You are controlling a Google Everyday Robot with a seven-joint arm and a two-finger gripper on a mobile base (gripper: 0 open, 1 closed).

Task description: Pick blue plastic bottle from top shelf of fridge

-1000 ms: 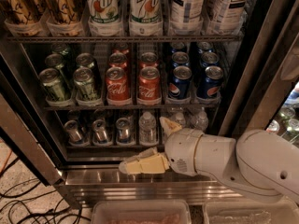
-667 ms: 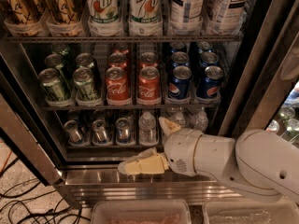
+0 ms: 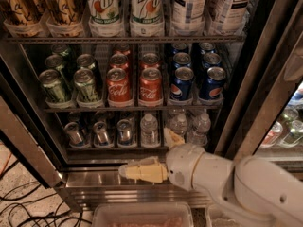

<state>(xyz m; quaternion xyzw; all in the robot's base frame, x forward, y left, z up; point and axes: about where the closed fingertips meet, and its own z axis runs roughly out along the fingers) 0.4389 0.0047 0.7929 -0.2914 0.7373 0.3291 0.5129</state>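
Note:
The fridge [image 3: 90, 179] stands open in front of me, with a steel sill and a dark interior. On the top shelf [image 3: 123, 39], two blue plastic bottles with pale checked labels stand at the right, one [image 3: 189, 8] beside the other [image 3: 232, 6]. Their caps are cut off by the top of the view. 7up cans [image 3: 124, 8] stand left of them, and orange-brown cans [image 3: 40, 6] at the far left. My gripper [image 3: 144, 151] is low, at the bottom shelf's front and far below the top shelf. Its cream fingers [image 3: 142, 172] are spread and hold nothing.
The middle shelf holds green cans [image 3: 71, 82], Coca-Cola cans [image 3: 135, 84] and Pepsi cans [image 3: 196, 79]. The lower shelf holds small silver cans [image 3: 97, 132] and small water bottles [image 3: 180, 124]. A clear bin [image 3: 142, 215] sits below. Cables [image 3: 28, 207] lie on the floor at left. The door frame [image 3: 255, 108] is at right.

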